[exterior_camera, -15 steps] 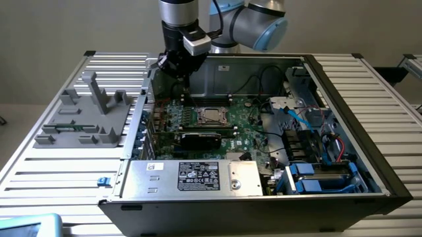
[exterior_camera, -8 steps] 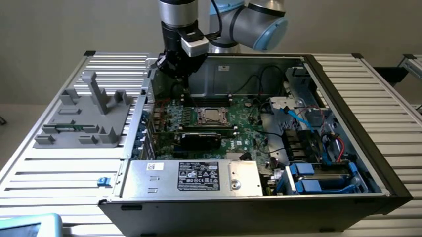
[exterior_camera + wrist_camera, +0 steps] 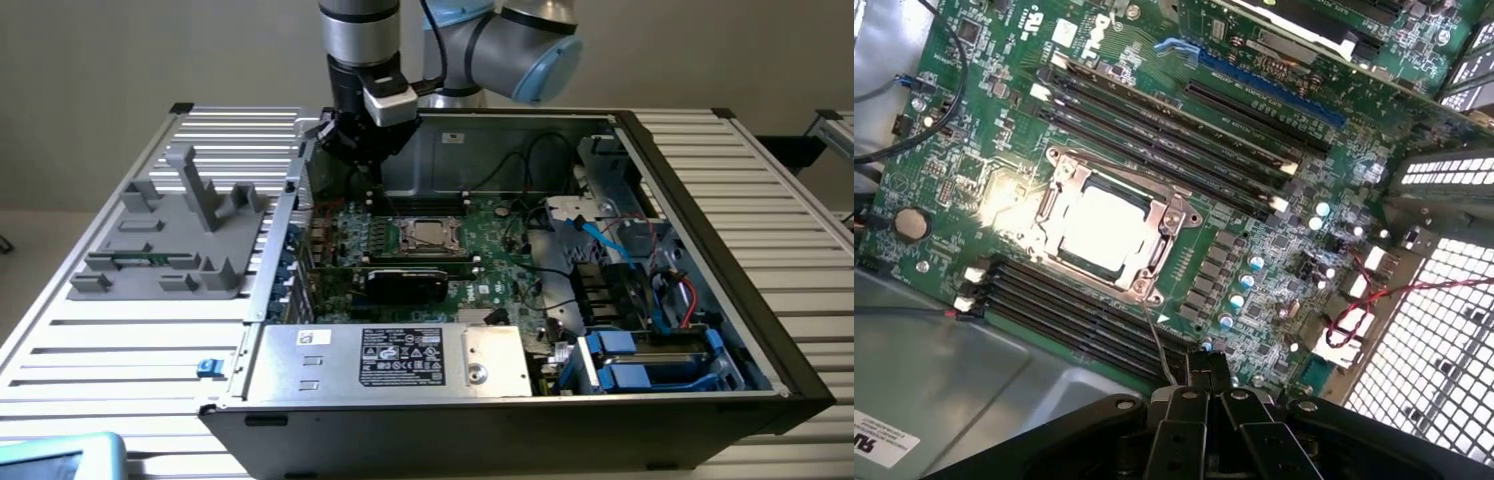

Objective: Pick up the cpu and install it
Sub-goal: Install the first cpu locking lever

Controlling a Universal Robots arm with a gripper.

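Gripper [image 3: 1206,376] clenched, nothing in it, hovering over the motherboard [image 3: 1309,165] edge nearest the case wall. Thin socket lever [image 3: 1157,345] sticks up right by the tips, so snag risk. Cpu [image 3: 1104,225] lies inside the socket frame [image 3: 1172,215], mid-board, btw the DIMM slots [image 3: 1164,115]. If seated skewed, any press could bend pins.

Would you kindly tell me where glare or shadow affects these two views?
Wrist view: strong glare whitens the cpu in its socket and the motherboard patch beside it, while the gripper is a dark silhouette. Exterior view: light is even, no glare on the cpu, only the case interior lies in shadow.
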